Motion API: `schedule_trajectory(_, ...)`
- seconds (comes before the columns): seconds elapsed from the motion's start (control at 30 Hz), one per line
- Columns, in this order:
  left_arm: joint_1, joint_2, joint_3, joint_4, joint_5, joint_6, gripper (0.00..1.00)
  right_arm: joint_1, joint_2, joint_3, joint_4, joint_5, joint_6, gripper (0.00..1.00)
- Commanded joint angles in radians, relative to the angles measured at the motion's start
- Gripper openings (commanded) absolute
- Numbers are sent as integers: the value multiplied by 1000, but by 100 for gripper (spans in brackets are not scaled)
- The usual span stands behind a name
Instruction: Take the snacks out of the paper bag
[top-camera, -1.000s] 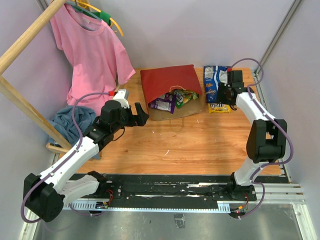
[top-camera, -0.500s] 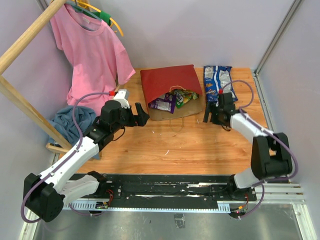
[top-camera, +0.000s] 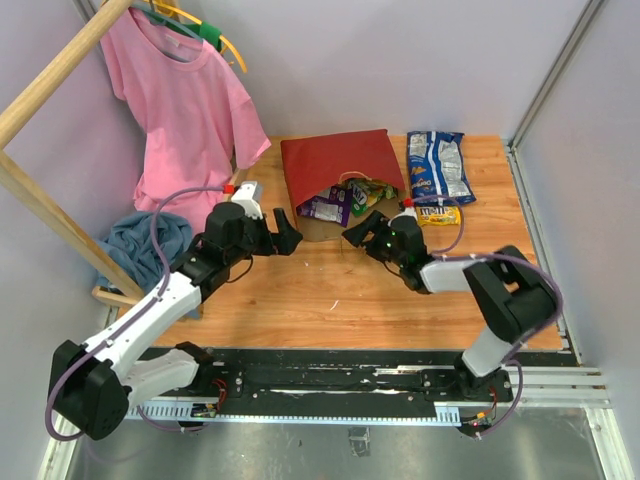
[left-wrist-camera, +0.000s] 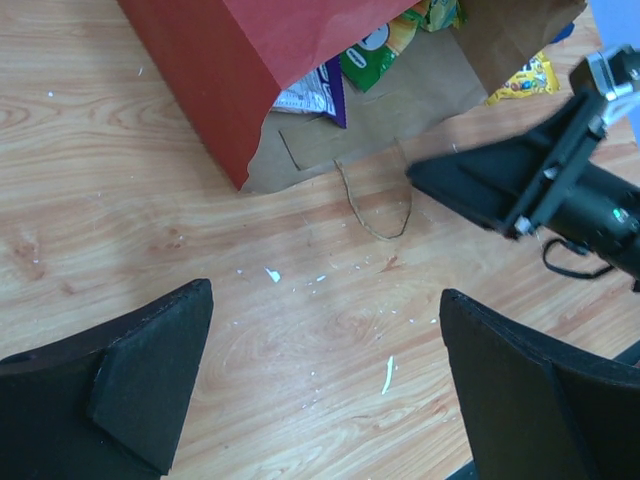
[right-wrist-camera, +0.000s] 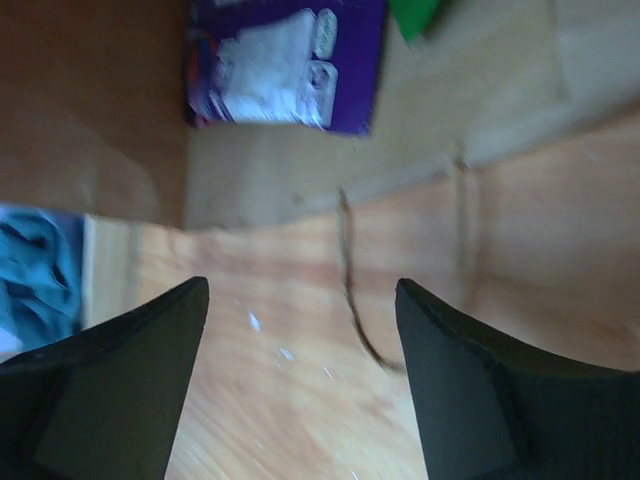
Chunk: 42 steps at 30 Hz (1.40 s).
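Top: bag (top-camera: 335, 165) lying flat, packets (top-camera: 350, 195) at its mouth; left gripper (top-camera: 285, 232) and right gripper (top-camera: 358, 232) wide, empty, before mouth. Left wrist: nothing held. Right wrist: purple packet (right-wrist-camera: 285, 60) inside mouth; probably light, slippery, so pinch its edge.

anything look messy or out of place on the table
The paper bag lies flat on its side instead of standing. A purple packet and a green packet poke out of its open mouth. Small white flecks are scattered on the wooden table in front of it.
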<state>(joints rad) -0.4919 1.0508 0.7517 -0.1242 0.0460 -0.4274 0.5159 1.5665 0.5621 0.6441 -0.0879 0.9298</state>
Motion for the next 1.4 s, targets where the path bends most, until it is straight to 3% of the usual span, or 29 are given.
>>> schedule_trajectory(0.0,7,-58,-36,20,-4,6,100,10,197,112,354,-40,287,74)
schedule_trajectory(0.13,6,-108,-54,-10,-26,18,100,15,310,188,393,2,350,69)
schedule_trajectory(0.47,6,-136,-83,-15,-20,33,100,21,260,272,-38,173,201,68)
schedule_trajectory(0.7,7,-114,-80,-1,0,29,100,21,358,377,-140,180,114,67)
schedule_trajectory(1.23,7,-101,-85,23,-30,-4,100,31,561,542,-116,103,154,56)
schedule_trajectory(1.37,7,-80,-58,6,-30,11,100,47,561,524,-22,90,175,47)
